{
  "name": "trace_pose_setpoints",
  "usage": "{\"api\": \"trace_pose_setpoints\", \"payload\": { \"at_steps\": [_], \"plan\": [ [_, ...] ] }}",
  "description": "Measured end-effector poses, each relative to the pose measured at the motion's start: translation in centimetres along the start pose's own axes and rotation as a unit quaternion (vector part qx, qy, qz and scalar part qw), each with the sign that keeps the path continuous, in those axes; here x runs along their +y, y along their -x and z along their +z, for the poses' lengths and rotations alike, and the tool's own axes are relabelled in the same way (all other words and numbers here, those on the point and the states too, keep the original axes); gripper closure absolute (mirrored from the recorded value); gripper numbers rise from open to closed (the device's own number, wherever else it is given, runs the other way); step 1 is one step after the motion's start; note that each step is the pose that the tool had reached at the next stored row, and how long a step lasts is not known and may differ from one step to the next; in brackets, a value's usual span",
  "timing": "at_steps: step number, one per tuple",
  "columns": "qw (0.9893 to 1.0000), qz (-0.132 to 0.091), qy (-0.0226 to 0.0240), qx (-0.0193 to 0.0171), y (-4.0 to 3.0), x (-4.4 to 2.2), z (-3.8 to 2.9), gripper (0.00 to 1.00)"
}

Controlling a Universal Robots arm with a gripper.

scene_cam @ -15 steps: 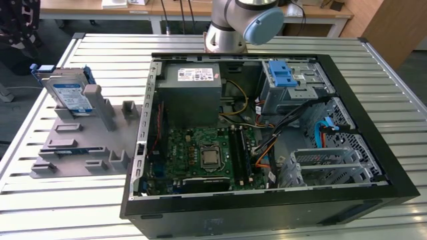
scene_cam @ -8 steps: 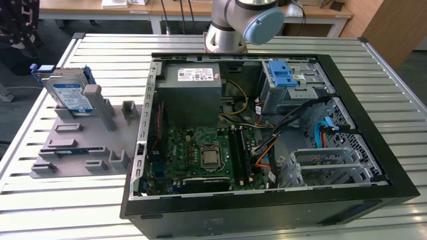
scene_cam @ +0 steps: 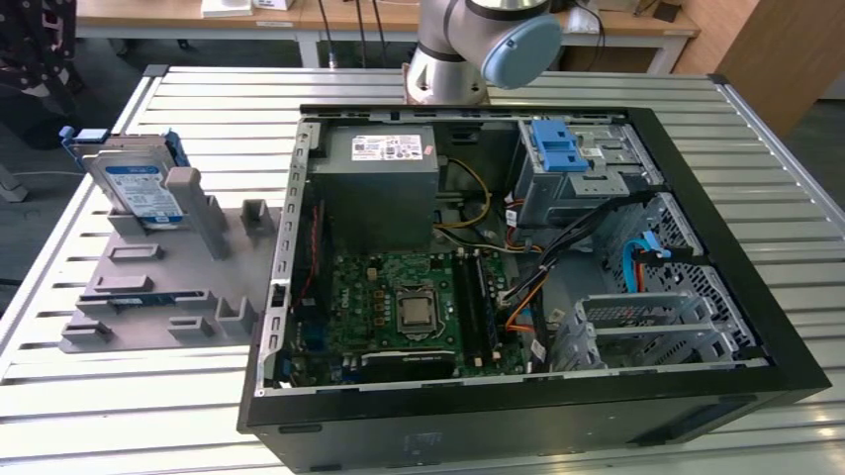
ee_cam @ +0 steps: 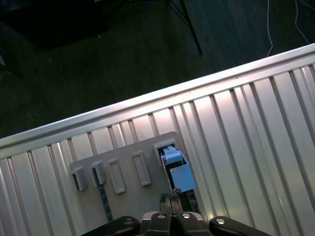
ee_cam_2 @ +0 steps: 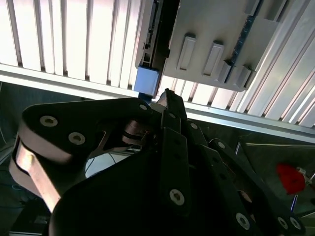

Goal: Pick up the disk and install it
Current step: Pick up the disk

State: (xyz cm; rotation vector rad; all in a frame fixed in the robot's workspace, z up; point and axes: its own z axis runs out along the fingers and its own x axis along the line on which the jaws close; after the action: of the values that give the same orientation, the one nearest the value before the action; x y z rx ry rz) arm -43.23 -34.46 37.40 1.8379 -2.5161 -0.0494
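The disk [scene_cam: 141,190], silver with a white-and-blue label and a blue carrier, stands upright in a slot of the grey fixture [scene_cam: 158,287] on the exterior view's left. In both wrist views I look down on it: its blue carrier end [ee_cam_2: 146,81] [ee_cam: 180,176] sits just beyond my gripper [ee_cam_2: 167,96] [ee_cam: 172,199]. The gripper hangs above the disk, apart from it, with its fingers together and nothing between them. Only the arm's base [scene_cam: 476,45] and part of the gripper appear in the exterior view.
An open computer case [scene_cam: 739,297] lies on the slatted metal table [scene_cam: 198,89], with a grey power supply [scene_cam: 383,183], a blue latch bracket [scene_cam: 557,148] and cables inside. The fixture [ee_cam: 123,172] carries several empty slots. The table edge [ee_cam: 147,98] drops to dark floor.
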Motion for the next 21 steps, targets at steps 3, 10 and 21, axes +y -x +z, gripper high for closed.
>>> {"api": "trace_pose_setpoints", "payload": {
  "at_steps": [3,10,21],
  "plan": [
    [0.9999,-0.014,-0.0007,0.0002,0.0,0.0,0.0,0.89],
    [0.9993,-0.034,-0.0108,-0.014,0.0,0.01,0.04,0.89],
    [0.9954,-0.094,-0.0087,-0.0168,0.0,0.01,0.12,0.89]
  ]
}}
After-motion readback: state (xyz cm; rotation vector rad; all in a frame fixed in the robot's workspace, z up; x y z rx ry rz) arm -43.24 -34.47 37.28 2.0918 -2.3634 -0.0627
